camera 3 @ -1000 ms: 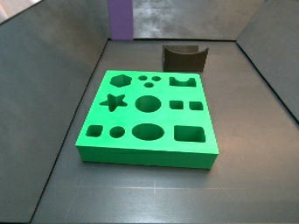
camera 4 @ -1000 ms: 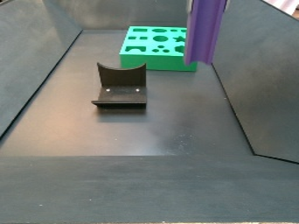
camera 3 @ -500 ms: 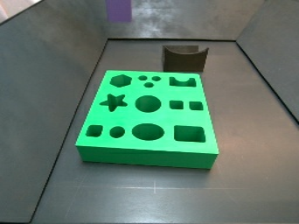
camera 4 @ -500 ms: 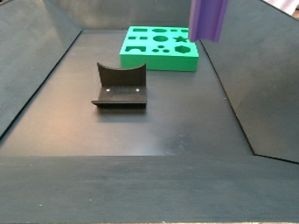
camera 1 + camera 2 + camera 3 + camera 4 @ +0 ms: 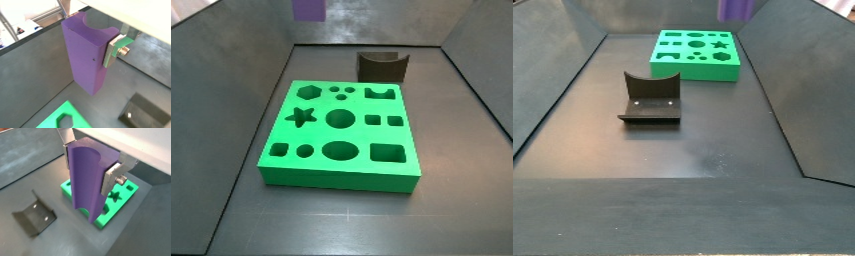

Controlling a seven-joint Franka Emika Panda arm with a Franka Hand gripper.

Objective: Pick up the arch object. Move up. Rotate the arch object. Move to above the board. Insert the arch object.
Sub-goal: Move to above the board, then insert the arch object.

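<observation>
The arch object (image 5: 83, 60) is a tall purple block with a curved notch at its gripped end. My gripper (image 5: 88, 30) is shut on it, one silver finger (image 5: 112, 50) pressed against its side. In both wrist views it hangs upright, well above the floor. In a wrist view the arch object (image 5: 85, 178) in the gripper (image 5: 90, 159) covers part of the green board (image 5: 125, 192). In the side views only the arch's lower end (image 5: 307, 9) (image 5: 736, 8) shows at the top edge. The board (image 5: 338, 135) (image 5: 696, 52) lies flat with its cut-outs up.
The dark fixture (image 5: 649, 97) (image 5: 382, 65) stands on the floor a short way off one short end of the board, also seen as the fixture (image 5: 37, 218) in a wrist view. Sloped grey walls (image 5: 800, 90) enclose the floor on all sides.
The arch object has risen with the gripper. A second ago much of its length showed in the side views; now only its lower end does. Board and fixture have not moved.
</observation>
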